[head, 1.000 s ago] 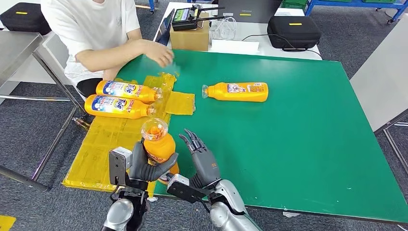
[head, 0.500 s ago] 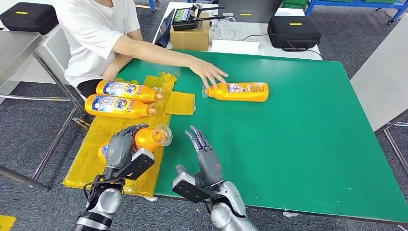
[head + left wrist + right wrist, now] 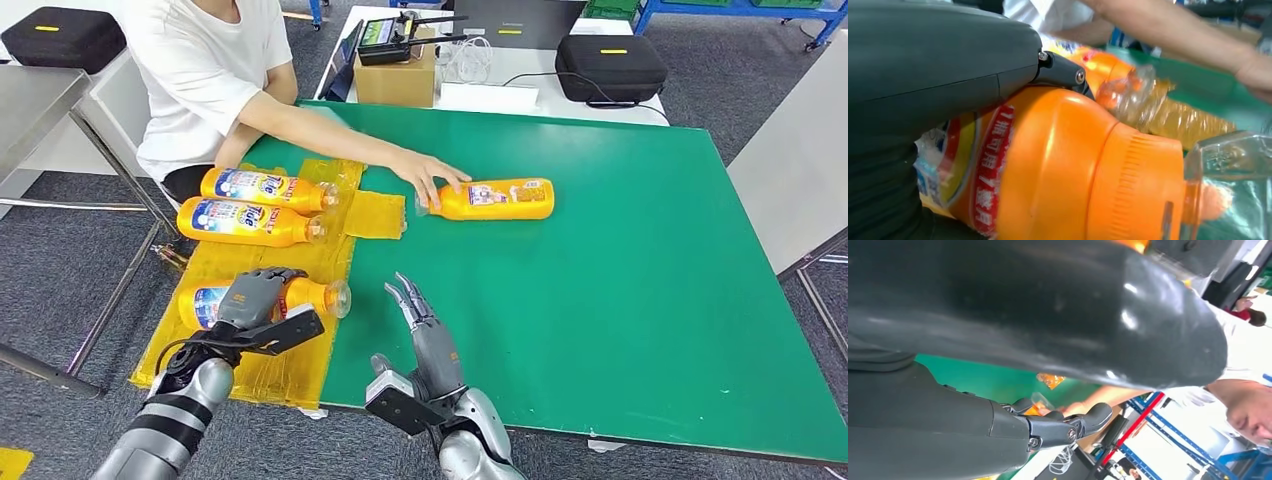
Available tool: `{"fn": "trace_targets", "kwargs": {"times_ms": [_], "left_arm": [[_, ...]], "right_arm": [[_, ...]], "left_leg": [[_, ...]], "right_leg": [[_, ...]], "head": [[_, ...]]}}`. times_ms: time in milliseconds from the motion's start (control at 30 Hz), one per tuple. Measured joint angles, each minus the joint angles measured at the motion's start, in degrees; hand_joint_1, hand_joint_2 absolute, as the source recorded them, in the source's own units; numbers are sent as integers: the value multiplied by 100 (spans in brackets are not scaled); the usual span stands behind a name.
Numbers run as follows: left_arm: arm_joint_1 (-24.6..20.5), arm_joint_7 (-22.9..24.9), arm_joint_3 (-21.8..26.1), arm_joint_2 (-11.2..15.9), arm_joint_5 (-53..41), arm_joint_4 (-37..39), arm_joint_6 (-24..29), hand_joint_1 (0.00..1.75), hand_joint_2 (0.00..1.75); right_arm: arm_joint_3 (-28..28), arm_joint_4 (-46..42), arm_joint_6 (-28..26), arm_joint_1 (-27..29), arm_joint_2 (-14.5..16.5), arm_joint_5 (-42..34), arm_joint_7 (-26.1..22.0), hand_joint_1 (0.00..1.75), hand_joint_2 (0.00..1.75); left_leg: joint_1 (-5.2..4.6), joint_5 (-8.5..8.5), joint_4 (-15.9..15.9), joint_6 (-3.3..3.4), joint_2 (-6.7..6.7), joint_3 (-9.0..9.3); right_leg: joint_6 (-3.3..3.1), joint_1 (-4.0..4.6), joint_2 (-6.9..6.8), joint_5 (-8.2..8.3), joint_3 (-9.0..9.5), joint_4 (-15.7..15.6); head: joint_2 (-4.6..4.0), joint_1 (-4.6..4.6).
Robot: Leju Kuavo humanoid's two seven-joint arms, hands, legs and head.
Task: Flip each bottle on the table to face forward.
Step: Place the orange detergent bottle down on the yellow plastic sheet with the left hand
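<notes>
The robot's left hand (image 3: 252,297) holds an orange bottle (image 3: 262,298) lying on the yellow mat (image 3: 235,265), near the table's front edge. Its right hand (image 3: 425,330) is over the green table (image 3: 620,290), fingers straight and holding nothing. A person's hand (image 3: 428,177) touches another orange bottle (image 3: 495,199) beyond the mat.

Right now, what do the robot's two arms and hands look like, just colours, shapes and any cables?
Both arms are silver with rounded shells. The left arm has dark ribbed bands and a thin black cable looping near the wrist. Each wrist carries a black boxy block. The left hand has a grey ribbed cover and dark fingers; the right hand is dark grey, slim, with pointed fingertips.
</notes>
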Motion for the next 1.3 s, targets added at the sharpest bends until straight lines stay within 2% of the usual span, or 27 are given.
{"fn": "trace_targets", "kwargs": {"times_ms": [100,300,467,600,733,900,1067,1200,1267,1300], "left_arm": [[-272,-116,-97,59,134,496,-328,0,175],[-600,-36,-218,81,285,1140,-489,0,175],[-767,31,-259,137,534,1426,-674,0,175],[-723,-79,-216,148,977,1415,-534,0,175],[-261,-656,73,-12,1973,796,-255,0,175],[451,-1021,658,-547,4080,-534,-654,0,175],[746,-1342,940,-957,4925,-1565,-680,0,175],[922,-1633,989,-1116,5082,-2147,-620,0,0],[983,-1668,992,-1164,5159,-2337,-623,0,0],[1009,-1686,993,-1185,5198,-2416,-628,0,44]], "right_arm": [[0,48,-16,-1,12,-100,-95,0,0],[-3,152,-63,-12,13,-238,-201,0,0],[-4,272,-117,-51,29,-352,-301,0,0],[-6,341,-181,-64,42,-386,-327,0,0],[-8,369,-197,-61,39,-428,-348,0,0],[-14,367,-227,-42,35,-353,-298,0,0],[-15,349,-234,-40,38,-315,-240,0,0],[-19,296,-227,-40,38,-255,-184,0,0],[-22,268,-228,-38,35,-214,-157,0,0],[-25,254,-241,-37,28,-164,-120,0,0]], "left_leg": [[0,0,-1,0,7,10],[0,0,-1,0,-2,22],[0,0,-2,0,0,28],[0,0,-3,0,3,36],[0,0,-2,-1,10,37],[-2,0,1,0,5,7],[-2,-1,1,0,3,-2],[3,-1,1,0,2,-5],[3,0,1,0,3,-6],[3,0,1,0,3,-6]], "right_leg": [[0,0,3,0,8,3],[0,-1,1,0,24,4],[0,-1,2,0,31,5],[0,-1,2,0,36,5],[0,0,7,0,27,5],[0,-2,3,0,5,3],[0,-1,4,0,-6,2],[0,3,4,0,-11,2],[0,3,4,0,-11,3],[0,2,4,0,-10,3]], "head": [[0,-1],[0,-1],[0,-1],[0,0],[0,-1],[0,2],[0,-1],[0,-1],[0,-1],[0,0]]}}
